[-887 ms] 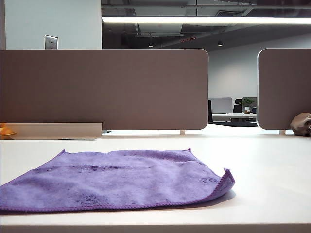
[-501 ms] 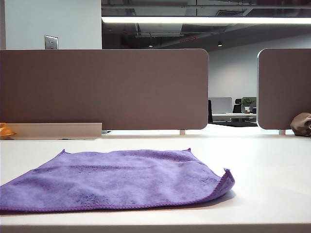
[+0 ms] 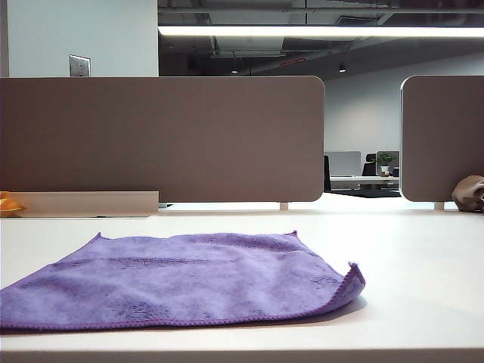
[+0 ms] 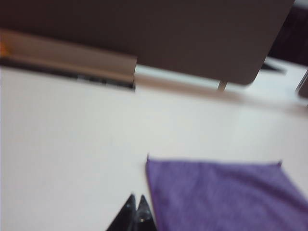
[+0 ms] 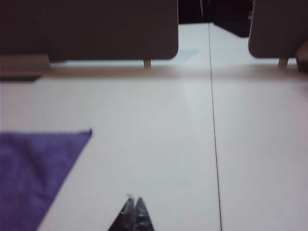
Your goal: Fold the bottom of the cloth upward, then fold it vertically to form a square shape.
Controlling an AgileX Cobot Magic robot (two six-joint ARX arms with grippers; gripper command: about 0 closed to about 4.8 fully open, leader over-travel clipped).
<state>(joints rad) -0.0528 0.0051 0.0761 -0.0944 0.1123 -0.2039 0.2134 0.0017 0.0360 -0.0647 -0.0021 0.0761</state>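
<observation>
On the table (image 3: 423, 272) the cloth (image 3: 189, 276) lay flat, left gripper (image 4: 135, 206) and right gripper (image 5: 133, 206) both clenched and empty; each should open, then pinch a near corner.

The purple fuzzy microfibre cloth (image 3: 181, 280) lies flat on the white table (image 3: 408, 257), toward its front and left of the middle, with the long grey-brown divider panel (image 3: 162, 140) standing behind it at the table's far edge and a second such panel (image 3: 442, 136) to the right. A small brownish-grey lump (image 3: 469, 193) sits at the far right before that second panel. The left gripper (image 4: 135, 211), jaws together, hangs above bare table just beside the cloth's left edge, and the right gripper (image 5: 134, 211), also closed, above bare table right of the cloth.
</observation>
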